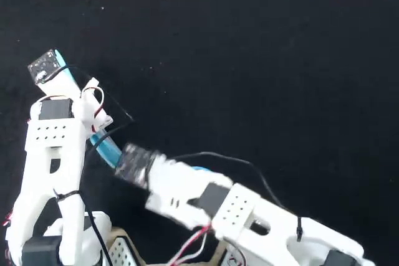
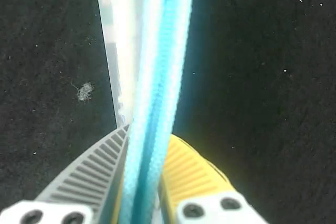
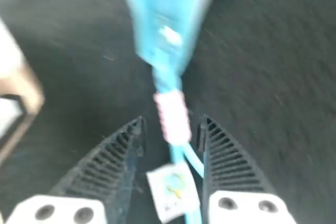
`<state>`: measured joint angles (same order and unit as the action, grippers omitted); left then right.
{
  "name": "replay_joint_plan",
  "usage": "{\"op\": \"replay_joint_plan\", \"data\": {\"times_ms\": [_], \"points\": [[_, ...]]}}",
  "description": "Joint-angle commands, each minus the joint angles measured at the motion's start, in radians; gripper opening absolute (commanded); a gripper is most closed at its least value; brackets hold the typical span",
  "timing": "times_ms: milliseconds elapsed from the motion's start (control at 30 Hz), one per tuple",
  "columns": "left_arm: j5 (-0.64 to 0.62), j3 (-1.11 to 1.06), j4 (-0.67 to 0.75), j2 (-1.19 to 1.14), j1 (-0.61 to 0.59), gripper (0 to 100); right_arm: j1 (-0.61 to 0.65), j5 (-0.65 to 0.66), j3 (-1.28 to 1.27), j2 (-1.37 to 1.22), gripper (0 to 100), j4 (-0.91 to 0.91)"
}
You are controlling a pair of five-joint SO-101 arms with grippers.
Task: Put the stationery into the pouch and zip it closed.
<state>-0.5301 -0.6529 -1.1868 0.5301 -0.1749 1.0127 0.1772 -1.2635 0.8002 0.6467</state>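
My left gripper (image 2: 149, 136) is clamped on the blue zip band of the clear plastic pouch (image 2: 157, 51), holding it over the black table (image 1: 262, 60). The pouch's long axis runs from the far left toward the near right, and its near end meets my right gripper (image 3: 172, 121). That one is open, its jaws astride the pink zip pull (image 3: 169, 109) and its blue cord, with a small white tag (image 3: 173, 187) closest to the palm. The pull lies straight ahead between the fingers, not pinched. I judge the next move is to close on it and draw along the band's line. Whether the stationery is inside, I cannot tell.
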Motion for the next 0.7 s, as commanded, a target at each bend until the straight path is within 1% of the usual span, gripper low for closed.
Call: {"op": "replay_joint_plan", "data": {"times_ms": [0,200,300,367,567,667], "points": [[-0.003,0.091,0.005,0.006,-0.016,3,0.066,-0.018,-0.016,0.001,15.5,-0.169],[-0.003,0.091,0.005,0.006,-0.016,3,0.064,-0.018,-0.125,-0.002,15.5,-0.361],[-0.003,0.094,0.005,0.006,-0.015,3,0.064,-0.018,-0.133,-0.028,15.5,-0.405],[-0.003,0.094,0.005,0.006,-0.015,3,0.064,-0.017,-0.113,-0.088,15.5,-0.427],[-0.003,0.093,0.003,0.008,-0.015,3,0.064,-0.014,0.018,-0.397,15.5,-0.494],[-0.003,0.093,0.003,0.006,-0.015,3,0.064,-0.012,0.056,-0.444,15.5,-0.497]]}}
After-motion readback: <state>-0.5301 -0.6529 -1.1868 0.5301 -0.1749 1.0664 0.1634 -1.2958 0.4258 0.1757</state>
